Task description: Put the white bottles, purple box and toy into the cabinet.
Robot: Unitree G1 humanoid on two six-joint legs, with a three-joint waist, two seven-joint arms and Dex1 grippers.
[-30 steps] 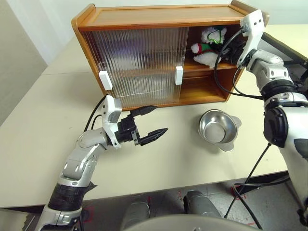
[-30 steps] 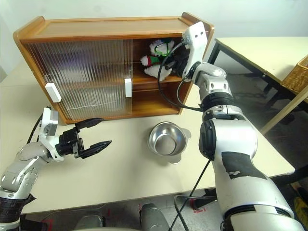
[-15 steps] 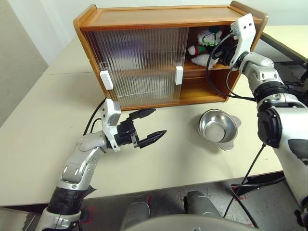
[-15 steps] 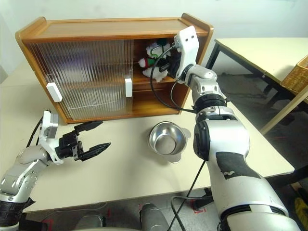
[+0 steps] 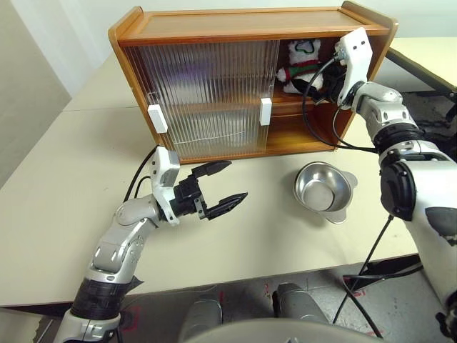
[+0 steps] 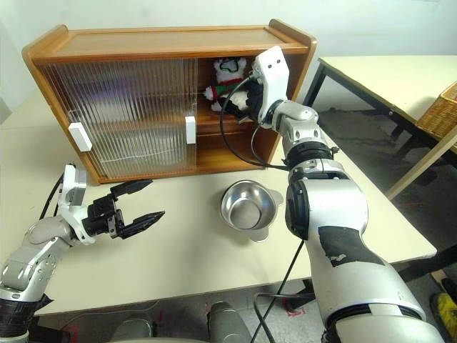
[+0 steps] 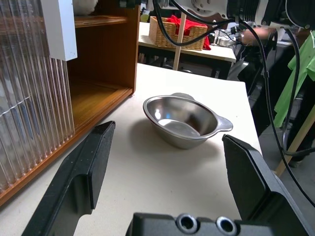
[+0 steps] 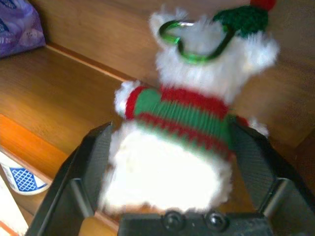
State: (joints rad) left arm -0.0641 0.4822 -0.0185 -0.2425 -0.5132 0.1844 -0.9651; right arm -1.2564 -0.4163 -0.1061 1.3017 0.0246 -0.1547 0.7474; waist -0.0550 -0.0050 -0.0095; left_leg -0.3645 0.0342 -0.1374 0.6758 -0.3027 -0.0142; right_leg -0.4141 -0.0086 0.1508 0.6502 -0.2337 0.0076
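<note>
The toy (image 8: 189, 128) stood upright on the upper shelf of the cabinet (image 5: 235, 25), between the spread fingers of the right gripper (image 8: 170, 167), which flanked it without clearly pinching. A corner of the purple box (image 8: 17, 27) lay further along that shelf, and a white bottle (image 8: 19, 179) with a blue-checked label sat below; no writing was legible. The left gripper (image 5: 225, 186) hovered over the table (image 5: 64, 186), jaws wide apart and empty, the steel bowl (image 5: 325, 189) well apart from it

Beige tables (image 5: 64, 186), white wall (image 6: 371, 21) behind — wicker basket (image 6: 441, 107) on rt table.
</note>
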